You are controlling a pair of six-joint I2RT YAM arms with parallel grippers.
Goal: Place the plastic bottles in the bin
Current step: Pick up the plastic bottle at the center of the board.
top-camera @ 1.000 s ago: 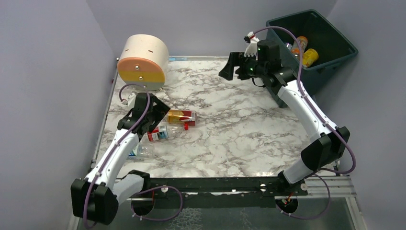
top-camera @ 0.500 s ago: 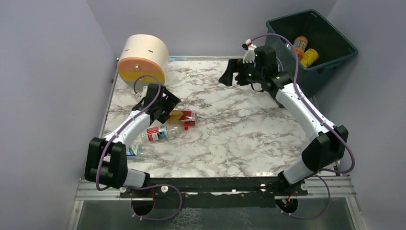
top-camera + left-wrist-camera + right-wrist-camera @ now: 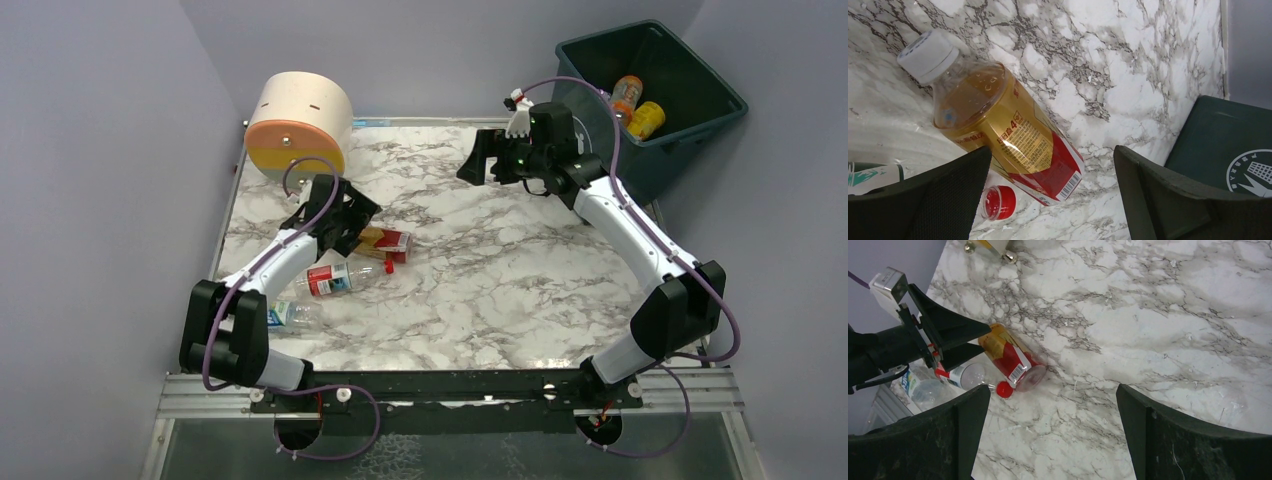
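The white marble-patterned table (image 3: 480, 270) stands between plain lilac walls. A cream cylinder (image 3: 300, 120) sits at its far left corner, and the dark green bin (image 3: 690, 150) stands off its far right corner.

Left gripper (image 3: 345, 215): jaws spread to full width, nothing held. It hangs low over the left half of the table, directly above the amber bottle (image 3: 1008, 135). In the left wrist view this bottle lies on its side between the two fingers, nearer the left one. Its white cap (image 3: 928, 55) points away from the gripper. Whether the left finger touches the red label cannot be determined.

A clear bottle (image 3: 330, 278) with a red label lies just beside the amber bottle, on the near side. Its red cap (image 3: 998, 202) sits close to the amber bottle's base. A blue-labelled bottle (image 3: 285, 315) lies nearer the arm bases, beside the left arm.

Right gripper (image 3: 482, 158): jaws spread to full width, nothing held. It is raised above the far part of the table, near the bin and well apart from the bottles on the table.

Visible inside the bin: an orange bottle (image 3: 628, 90) and a yellow bottle (image 3: 648, 118).
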